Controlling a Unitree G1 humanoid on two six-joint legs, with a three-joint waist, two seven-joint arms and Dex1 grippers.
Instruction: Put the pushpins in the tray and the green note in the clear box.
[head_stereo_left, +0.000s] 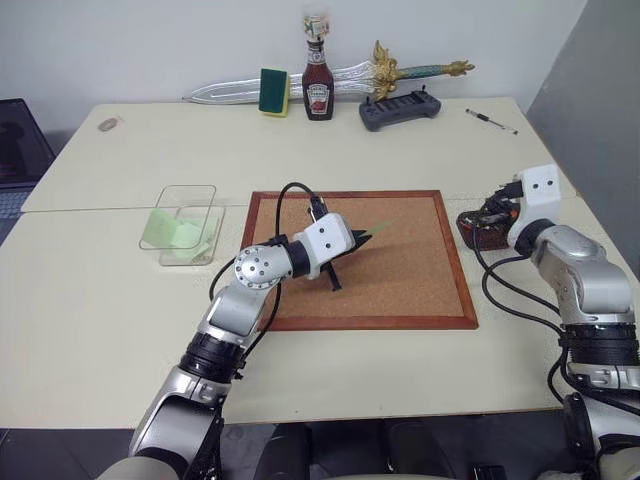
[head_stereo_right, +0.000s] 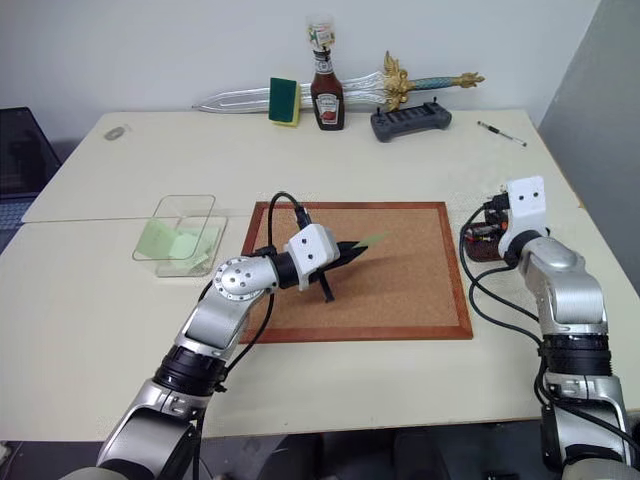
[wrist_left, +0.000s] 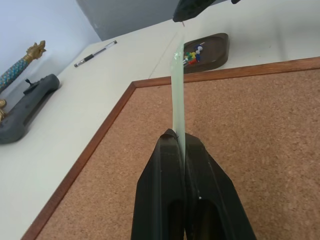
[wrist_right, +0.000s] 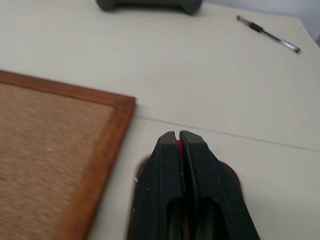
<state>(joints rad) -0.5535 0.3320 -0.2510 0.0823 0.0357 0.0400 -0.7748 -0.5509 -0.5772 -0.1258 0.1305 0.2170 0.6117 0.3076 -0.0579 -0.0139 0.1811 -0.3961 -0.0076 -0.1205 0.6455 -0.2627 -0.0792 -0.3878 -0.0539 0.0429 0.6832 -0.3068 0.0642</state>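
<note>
My left gripper (head_stereo_left: 352, 240) hangs over the cork board (head_stereo_left: 400, 290), shut on the edge of the green note (wrist_left: 178, 90), which sticks out past its fingertips. The clear box (head_stereo_left: 170, 250) sits left of the board with pale green paper inside. Just off the board's right edge is the dark brown tray (wrist_left: 222, 42), with several coloured pushpins (wrist_left: 192, 52) in it. My right gripper (wrist_right: 177, 135) hovers right over the tray (wrist_right: 232, 175), shut on a red pushpin (wrist_right: 179, 145) that peeks out between its fingertips.
Along the table's far edge lie a toy sword (head_stereo_left: 350, 78), a green-and-yellow sponge (head_stereo_left: 273, 91), a ketchup bottle (head_stereo_left: 318, 85), a dark grey controller (head_stereo_left: 400, 108) and a pen (head_stereo_left: 490, 121). A laptop (head_stereo_left: 20, 150) sits off the far left.
</note>
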